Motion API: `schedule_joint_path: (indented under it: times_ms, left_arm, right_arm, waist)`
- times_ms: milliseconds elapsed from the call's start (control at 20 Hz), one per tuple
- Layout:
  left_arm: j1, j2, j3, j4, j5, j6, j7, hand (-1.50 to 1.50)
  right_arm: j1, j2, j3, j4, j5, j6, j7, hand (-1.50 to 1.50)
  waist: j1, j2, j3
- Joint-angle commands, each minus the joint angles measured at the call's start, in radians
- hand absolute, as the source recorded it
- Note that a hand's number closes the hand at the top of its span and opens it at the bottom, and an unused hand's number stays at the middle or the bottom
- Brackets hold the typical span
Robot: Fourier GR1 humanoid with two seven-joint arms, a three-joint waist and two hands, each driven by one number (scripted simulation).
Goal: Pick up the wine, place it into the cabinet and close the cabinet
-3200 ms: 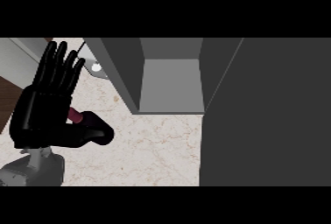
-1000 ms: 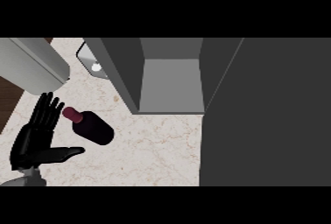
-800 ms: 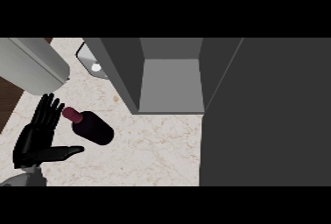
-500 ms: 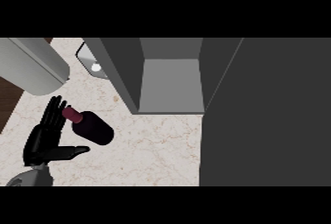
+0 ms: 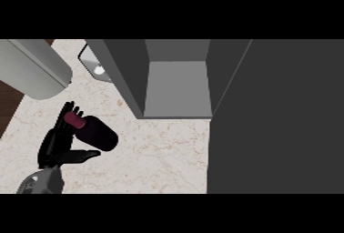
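Note:
The wine bottle [image 5: 96, 133] stands upright on the marble counter [image 5: 161, 159], dark-bodied, its maroon neck [image 5: 73, 119] pointing up. My left hand [image 5: 56, 146] is at the bottle's left side. Its fingers [image 5: 67, 113] run straight along the neck and its thumb [image 5: 83, 155] sticks out just below the bottle's body. The hand is open and not closed round the bottle. The grey cabinet [image 5: 178, 86] stands open up and to the right of the bottle, its inside bare. Its dark door [image 5: 275, 118] is swung out and fills the right side. My right hand does not show.
A large pale grey rounded object [image 5: 32, 68] lies across the upper left corner. A small glossy grey item [image 5: 95, 67] peeks out behind the cabinet's left wall. The counter's edge and dark wooden floor [image 5: 8, 109] run down the far left.
My left hand has shifted right and up against the bottle; its fingers now lie beside the neck. The pale grey object now shows more fully in the upper left.

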Motion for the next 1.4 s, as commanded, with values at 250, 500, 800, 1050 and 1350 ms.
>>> schedule_joint_path:
  times_ms: [250, 500, 800, 1050, 1350]
  left_arm:
    - [-0.059, 0.045, 0.016, 0.277, -0.029, -0.054, -0.170, -1.50]
    - [-0.138, 0.008, 0.012, 0.429, -0.050, -0.030, -0.281, -1.50]
    - [-0.153, -0.022, 0.035, 0.477, -0.002, -0.083, -0.311, -1.50]
    - [-0.240, 0.016, 0.043, 0.619, -0.017, -0.126, -0.365, -1.50]
    - [-0.232, 0.050, 0.051, 0.679, -0.012, -0.183, -0.397, 1.50]
  right_arm:
    - [0.034, 0.004, -0.003, -0.077, -0.014, -0.002, 0.038, -1.50]
    - [0.003, -0.025, -0.072, -0.033, -0.073, 0.023, 0.009, -1.50]
    - [0.047, -0.010, -0.027, -0.037, -0.018, 0.043, -0.034, -1.50]
    - [0.015, -0.026, -0.058, -0.022, -0.054, 0.046, -0.019, -1.50]
    - [-0.065, -0.028, -0.079, 0.073, -0.054, 0.034, -0.032, -1.50]
  waist:
    - [-0.002, 0.000, 0.000]
    - [-0.004, 0.001, -0.001]
    - [-0.004, 0.001, 0.000]
    - [-0.010, 0.003, -0.001]
    - [-0.009, 0.006, -0.002]
